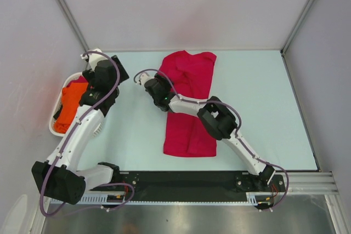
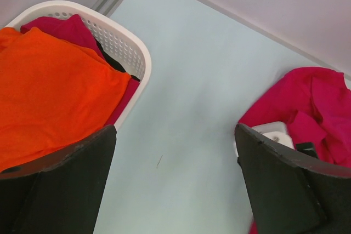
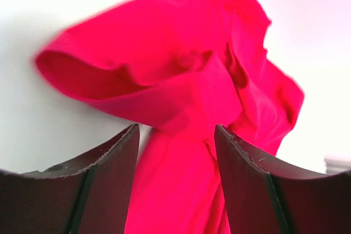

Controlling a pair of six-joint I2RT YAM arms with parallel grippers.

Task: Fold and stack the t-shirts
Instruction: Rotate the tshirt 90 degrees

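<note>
The red shirt (image 1: 189, 119) is laid lengthwise on the table (image 1: 263, 108). The orange shirt (image 1: 70, 105) is contained in the basket (image 1: 55, 130). The left gripper (image 2: 175, 132) is held open beside the basket. Red cloth is seen between the parted fingers of the right gripper (image 3: 175, 130); whether it is clamped cannot be told.

A crimson t-shirt (image 1: 189, 108) lies lengthwise in the middle of the pale worktop (image 1: 269, 108), its lower half folded narrow and its upper part spread wider with creases. The right gripper (image 1: 142, 78) sits at the shirt's upper left edge, and its arm crosses the cloth from the lower right. At the left of the frame, a white basket (image 1: 55, 130) holds an orange t-shirt (image 1: 68, 108). The left gripper (image 1: 92, 58) hangs over the basket's upper end.
</note>
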